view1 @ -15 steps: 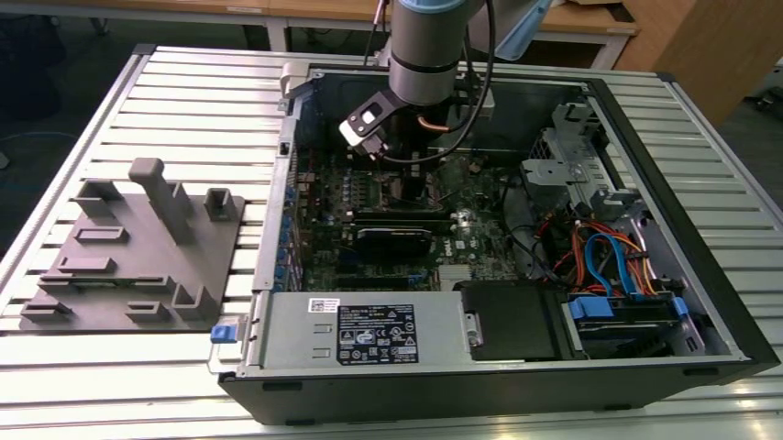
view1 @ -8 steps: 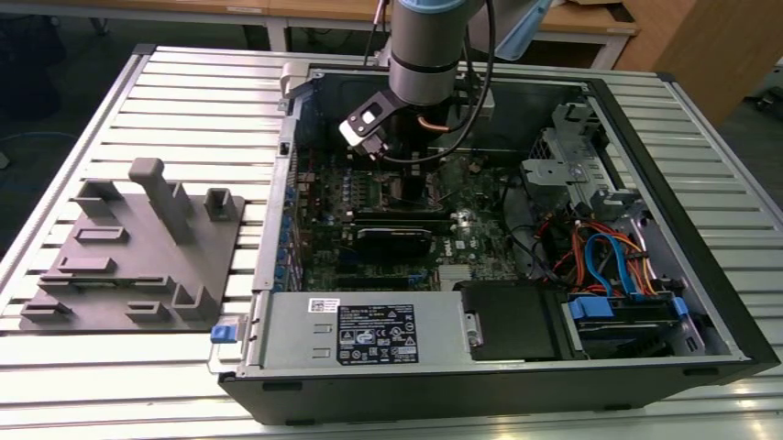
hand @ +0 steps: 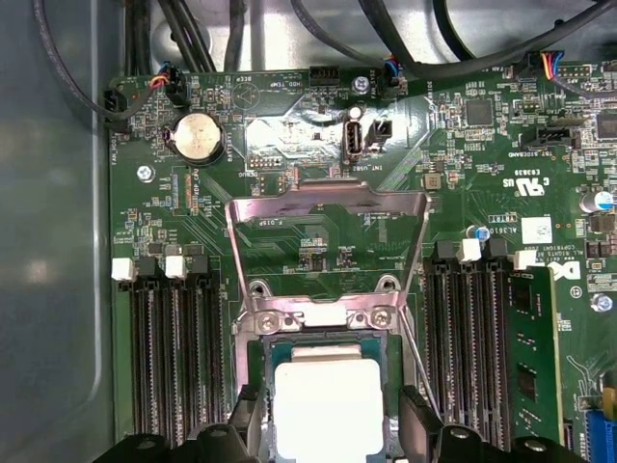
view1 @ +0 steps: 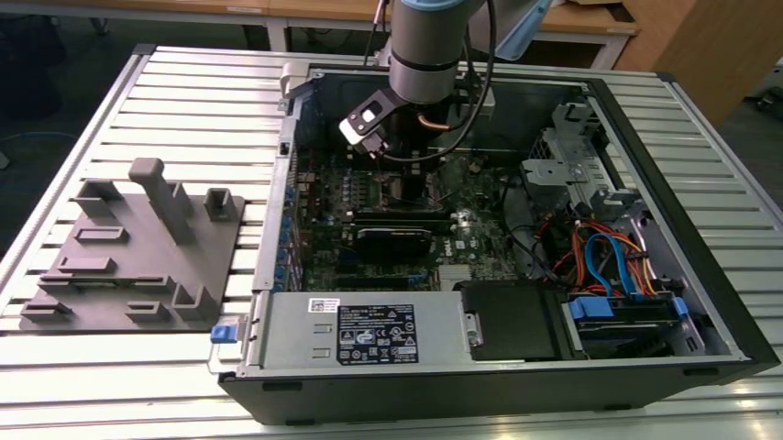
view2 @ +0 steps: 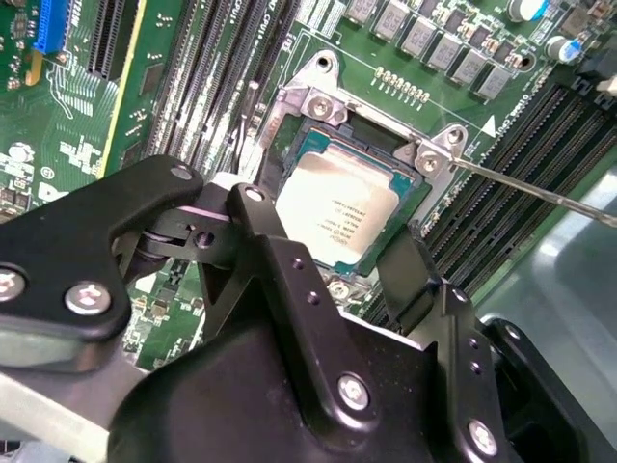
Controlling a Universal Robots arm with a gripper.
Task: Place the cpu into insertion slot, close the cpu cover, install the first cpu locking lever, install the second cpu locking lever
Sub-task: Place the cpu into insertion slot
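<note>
Arm (view1: 423, 60) vertical, reaching down; pincer (view2: 339, 253) pointing downward, fingers (view2: 278, 258) spread wide apart.

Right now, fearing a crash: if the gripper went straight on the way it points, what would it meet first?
Probably the cpu, seated in the insertion slot, which the open gripper straddles; depth is unclear.

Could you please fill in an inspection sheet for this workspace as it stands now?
Surface: slatted metal table bearing an open computer case.
Job's things: cpu lies in the insertion slot; cpu cover tipped open; a locking lever stands free.
Clutter: grey fixture plate beside the case, at the exterior view's left.
Grippers: gripper right at the cpu; grip cannot be told.
Cables: blue and orange cables inside the case; black cables by the board's edge.
Surroundings: wooden furniture beyond the table.
</note>
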